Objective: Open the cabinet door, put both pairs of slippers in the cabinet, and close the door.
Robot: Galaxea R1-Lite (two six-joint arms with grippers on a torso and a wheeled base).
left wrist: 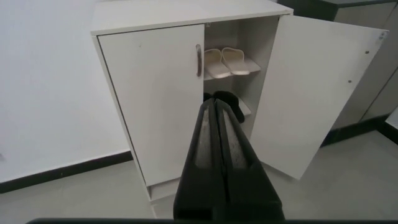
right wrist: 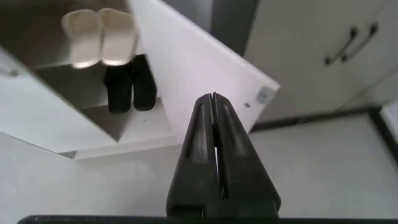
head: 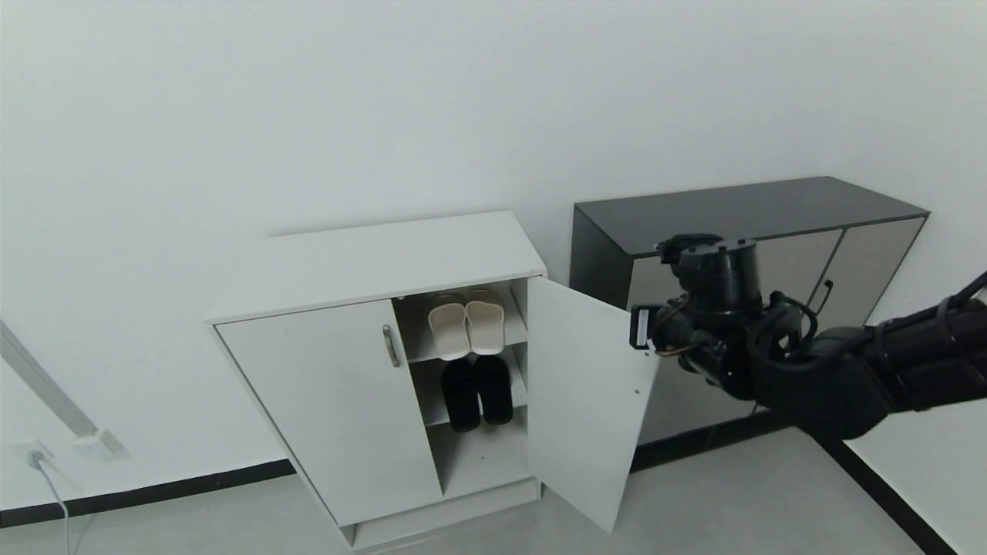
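White cabinet (head: 370, 262): right door (head: 582, 385) swung open, left door (head: 331, 401) closed; beige slippers (head: 466, 324) side by side on the upper shelf, black slippers (head: 478, 389) on the shelf directly below. Right gripper (right wrist: 214, 98), fingers pressed together and empty, sits at the open door's free edge near its top corner (contact not resolvable). Left gripper (left wrist: 215, 106), likewise closed on nothing, points at the cabinet front, well apart from it.

A plain white wall (head: 308, 92) runs behind everything, edged at the bottom by a black skirting strip (head: 154, 493) above a pale grey floor (head: 732, 501). A dark sideboard (head: 740, 204) with glossy doors stands against the wall. Low down sits a wall socket (head: 31, 451) with a cable plugged in.
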